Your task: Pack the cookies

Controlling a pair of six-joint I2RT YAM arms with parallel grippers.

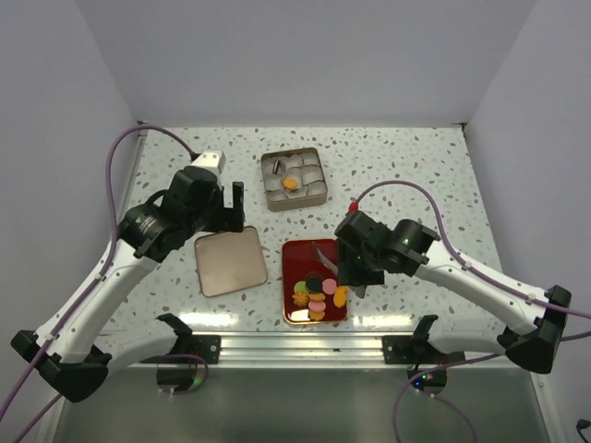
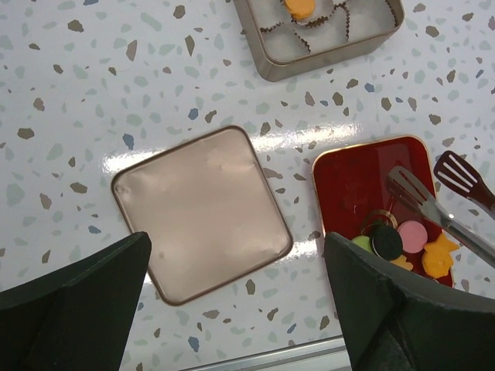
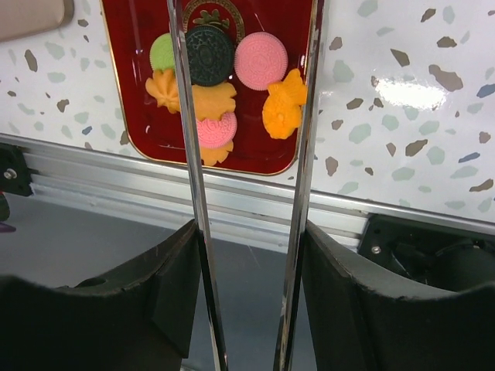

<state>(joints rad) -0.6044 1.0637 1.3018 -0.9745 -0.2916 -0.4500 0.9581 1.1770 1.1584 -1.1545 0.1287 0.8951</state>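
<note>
Several cookies [image 1: 315, 293] in orange, pink, green and black lie bunched at the near end of the red tray [image 1: 297, 257]. The right wrist view shows the cookies [image 3: 261, 60] between the two arms of the metal tongs [image 3: 186, 154]. My right gripper [image 3: 251, 270] is half open around those tongs, whose arms stand apart above the tray. From the left wrist the tongs [image 2: 433, 209] show both tips bare. One orange cookie [image 1: 290, 184] sits in a paper cup inside the tin [image 1: 319, 181]. My left gripper [image 2: 236, 301] hangs open above the tin's lid [image 2: 203, 209].
The flat bronze lid [image 1: 230, 261] lies left of the red tray. The square tin stands at the back middle with white paper cups inside. A metal rail [image 1: 295, 343] runs along the table's near edge, close to the tray's end.
</note>
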